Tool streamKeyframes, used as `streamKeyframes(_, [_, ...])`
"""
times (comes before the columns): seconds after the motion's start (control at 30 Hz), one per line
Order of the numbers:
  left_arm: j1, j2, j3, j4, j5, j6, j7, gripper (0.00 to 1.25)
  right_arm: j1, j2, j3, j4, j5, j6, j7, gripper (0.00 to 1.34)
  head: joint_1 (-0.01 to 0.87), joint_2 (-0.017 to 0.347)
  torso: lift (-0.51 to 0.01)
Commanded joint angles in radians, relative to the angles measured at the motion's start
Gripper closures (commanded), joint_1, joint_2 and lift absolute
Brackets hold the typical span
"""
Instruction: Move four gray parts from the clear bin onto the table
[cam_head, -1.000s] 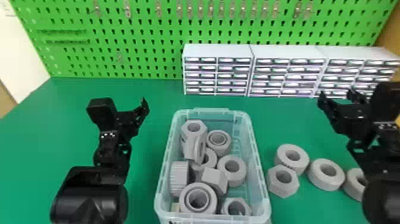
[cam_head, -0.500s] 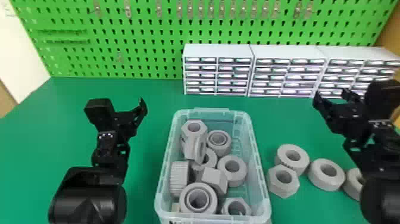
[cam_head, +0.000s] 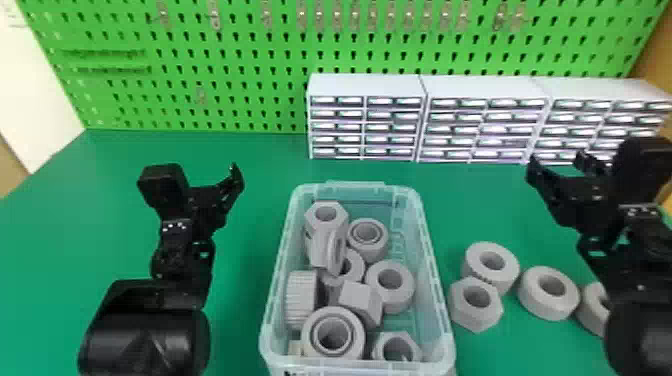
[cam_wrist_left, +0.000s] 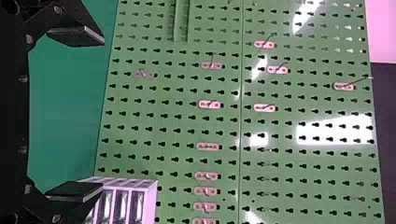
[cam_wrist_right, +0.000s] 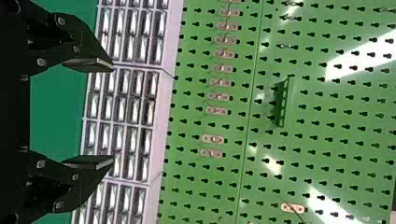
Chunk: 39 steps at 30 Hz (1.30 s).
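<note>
Four gray parts are sitting on the bench (cam_head: 125, 150), just right of the clear bin (cam_head: 354, 187): a hex nut (cam_head: 461, 311), a round ring (cam_head: 475, 257) touching its far side, a second ring (cam_head: 532, 292) farther right, and a third ring (cam_head: 591, 310) partly hiding behind the right arm. More gray pieces (cam_head: 400, 300) are lying heaped inside the bin. The left claw (cam_wrist_left: 103, 114) is hanging left of the bin, the right claw (cam_wrist_right: 113, 112) beyond the parts to the right; the left is spreading wide, the right about half open, both pinching nothing. The moving step is apparently finishing, the count matching; the next move is probably calling for only keeping clear.
</note>
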Motion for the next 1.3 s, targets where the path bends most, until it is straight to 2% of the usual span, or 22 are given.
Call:
streamKeyframes(0.0, [-0.001,0.0,0.0,0.0,-0.001,-0.001,0.0,0.18,0.0,-0.007,0.001,0.0,-0.001,0.0,0.0,0.55,0.693,0.072,-0.052])
streamKeyframes(1.27, [-0.006,0.0,-0.005,0.0,-0.003,-0.001,0.0,0.18,-0.007,-0.004,0.001,0.002,0.002,0.009,0.0,0.55,0.693,0.072,-0.052])
